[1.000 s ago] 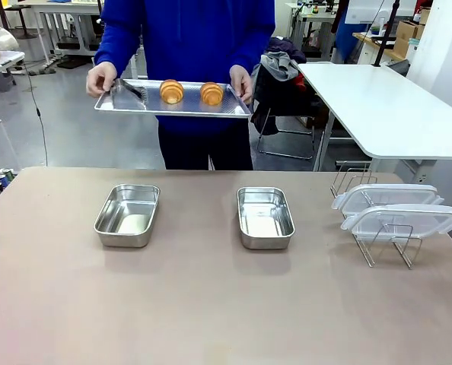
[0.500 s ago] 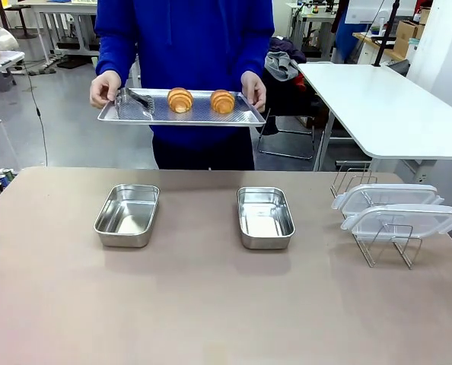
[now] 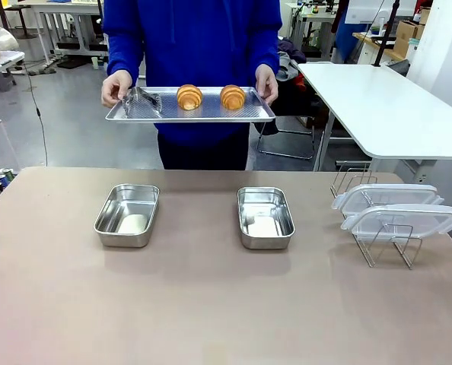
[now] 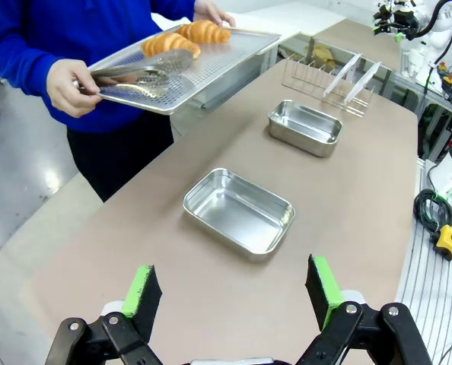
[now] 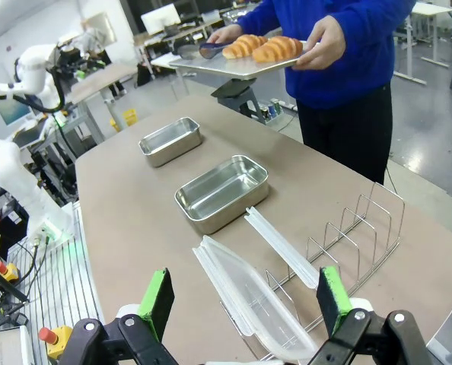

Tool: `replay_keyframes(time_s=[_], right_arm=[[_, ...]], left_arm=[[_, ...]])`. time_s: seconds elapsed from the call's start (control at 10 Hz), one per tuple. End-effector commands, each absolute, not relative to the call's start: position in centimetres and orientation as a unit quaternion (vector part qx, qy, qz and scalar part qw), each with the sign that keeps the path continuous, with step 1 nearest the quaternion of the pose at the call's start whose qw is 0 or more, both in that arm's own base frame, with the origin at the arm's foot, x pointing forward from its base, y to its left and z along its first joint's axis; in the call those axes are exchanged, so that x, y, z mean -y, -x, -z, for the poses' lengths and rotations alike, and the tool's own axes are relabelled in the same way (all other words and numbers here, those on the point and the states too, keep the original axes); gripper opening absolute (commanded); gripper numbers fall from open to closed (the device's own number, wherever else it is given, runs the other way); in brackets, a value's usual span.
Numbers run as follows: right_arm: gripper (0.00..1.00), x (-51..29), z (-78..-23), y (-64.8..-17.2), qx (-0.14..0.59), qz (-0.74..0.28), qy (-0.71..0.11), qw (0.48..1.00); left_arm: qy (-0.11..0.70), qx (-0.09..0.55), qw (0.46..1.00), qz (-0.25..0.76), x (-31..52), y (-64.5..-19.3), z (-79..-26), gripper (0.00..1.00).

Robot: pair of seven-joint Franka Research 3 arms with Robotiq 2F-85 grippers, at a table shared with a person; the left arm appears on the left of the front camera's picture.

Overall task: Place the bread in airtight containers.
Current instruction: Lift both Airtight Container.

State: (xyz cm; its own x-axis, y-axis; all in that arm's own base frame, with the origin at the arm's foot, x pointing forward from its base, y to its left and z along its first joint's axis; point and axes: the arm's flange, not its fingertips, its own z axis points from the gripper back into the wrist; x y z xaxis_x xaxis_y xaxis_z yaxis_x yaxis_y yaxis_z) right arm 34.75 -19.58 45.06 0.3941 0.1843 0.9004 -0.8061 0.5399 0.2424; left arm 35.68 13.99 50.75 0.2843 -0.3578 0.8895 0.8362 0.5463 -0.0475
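So the robot's left hand (image 4: 232, 289) is held high at the near left of the counter (image 3: 211, 304), jaws spread wide with nothing in them, looking straight out over the left steel pan (image 3: 127, 215). That pan is empty, long side running near to far. Past it, off the far edge and up in the air, a person is holding a perforated tray (image 3: 189, 116) by both short ends, tongs (image 3: 138, 99) lying at its left end. The two croissants (image 3: 189, 96) (image 3: 233, 96) are side by side mid-tray, and from the front they look end-on, so I'd say their long axes point near-far, same way as the pans. That's the bit that matters: the bread is beyond and above both pans, not on the counter at all. The right-hand croissant is close to lined up with the right steel pan (image 3: 265, 217), also empty, so the right arm looks like the shorter reach for that one, though either arm has to go clear across the counter. There's lots of bare counter around both pans. Far right, a wire rack (image 3: 378, 251) holds two clear lids (image 3: 397, 220) lying tilted across it near the counter's edge, and the right hand (image 5: 245, 298) hangs just behind it, also wide and empty, so it'd need to clear the rack first.
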Motion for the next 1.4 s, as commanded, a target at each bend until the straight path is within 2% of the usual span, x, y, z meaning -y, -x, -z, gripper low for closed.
replay_keyframes(time_s=[0.0, 0.3, 0.5, 0.7, 0.8, 0.9, 1.0, 1.1, 1.2, 1.3], right_arm=[[1.00, 16.3, -46.4, -36.8, 0.412, -0.342, -0.343, 0.772], [1.00, 5.0, -50.7, -42.0, 0.359, -0.348, -0.307, 0.810], [1.00, -3.1, -52.7, -43.5, 0.315, -0.323, -0.260, 0.853], [1.00, -9.5, -53.6, -43.8, 0.258, -0.257, -0.209, 0.908], [1.00, -11.6, -53.4, -44.3, 0.212, -0.239, -0.157, 0.935], [1.00, -13.3, -53.0, -44.6, 0.147, -0.238, -0.150, 0.948], [1.00, -14.3, -52.4, -45.1, 0.132, -0.233, -0.130, 0.955], [1.00, -14.1, -52.3, -45.8, 0.174, -0.223, -0.136, 0.949], [1.00, -13.7, -50.6, -43.7, 0.193, -0.236, -0.118, 0.945], [1.00, -13.7, -50.6, -43.7, 0.193, -0.236, -0.118, 0.945]], left_arm=[[0.268, 0.418, 0.778, 0.384, -12.5, -37.4, -52.4, 1.00], [0.217, 0.350, 0.838, 0.357, -5.5, -42.3, -57.1, 1.00], [0.138, 0.298, 0.907, 0.265, -0.1, -44.2, -58.7, 1.00], [0.061, 0.247, 0.949, 0.188, 3.1, -44.9, -57.8, 1.00], [0.039, 0.232, 0.961, 0.145, 3.7, -44.7, -56.5, 1.00], [0.025, 0.217, 0.968, 0.120, 3.7, -45.1, -55.6, 1.00], [0.022, 0.200, 0.973, 0.108, 3.5, -45.4, -54.5, 1.00], [0.036, 0.192, 0.973, 0.127, 3.4, -45.6, -53.5, 1.00], [0.001, 0.221, 0.967, 0.129, 3.2, -45.2, -54.1, 1.00], [0.001, 0.221, 0.967, 0.129, 3.2, -45.2, -54.1, 1.00]])
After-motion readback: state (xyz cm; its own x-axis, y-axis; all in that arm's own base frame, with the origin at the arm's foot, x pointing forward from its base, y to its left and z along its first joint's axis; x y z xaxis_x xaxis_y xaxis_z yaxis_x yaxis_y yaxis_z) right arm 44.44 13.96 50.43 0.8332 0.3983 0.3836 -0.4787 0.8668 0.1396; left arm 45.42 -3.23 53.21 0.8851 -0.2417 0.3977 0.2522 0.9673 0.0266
